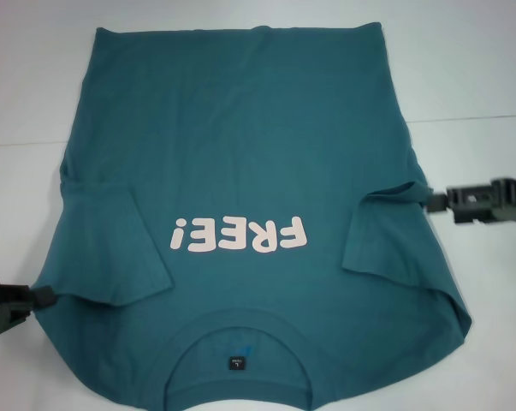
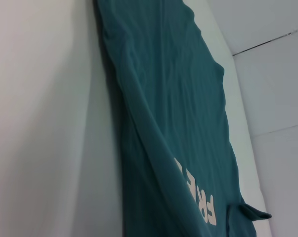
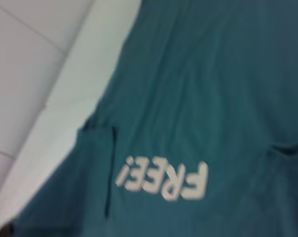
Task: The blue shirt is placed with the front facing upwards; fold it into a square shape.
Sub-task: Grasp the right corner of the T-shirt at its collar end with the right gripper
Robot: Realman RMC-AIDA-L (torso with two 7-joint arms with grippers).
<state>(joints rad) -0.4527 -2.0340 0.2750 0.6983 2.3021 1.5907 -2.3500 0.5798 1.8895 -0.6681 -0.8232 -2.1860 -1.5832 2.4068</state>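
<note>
While the shirt lies flat, both arms stand at its two sides and the folding is only partly done.

Shirt: the blue shirt [image 1: 258, 171] is spread on the white table [image 1: 480, 68], front up, with the collar [image 1: 236, 342] near the robot and the hem at the far side. The pink lettering [image 1: 240, 234] reads upside down from the head view.

Sleeves: both sleeves seem already turned inward onto the chest, the left sleeve [image 1: 112, 248] and the right sleeve [image 1: 382, 231] lying on each side of the lettering.

Left gripper: the left gripper [image 1: 35, 297] is low at the left edge of the shirt, near the shoulder, touching the cloth. It is gripping the cloth edge.

Right gripper: the right gripper [image 1: 433, 202] is at the right edge, at the armpit level. Its grip I cannot tell.

Step in hand: I judge that the sleeve folds are finished and the arms prepare for folding the body.

Next move: it probably calls for both grippers to hold the cloth edge at matching places and carry it over evenly, so the shirt shortens toward a square without wrinkles.
</note>
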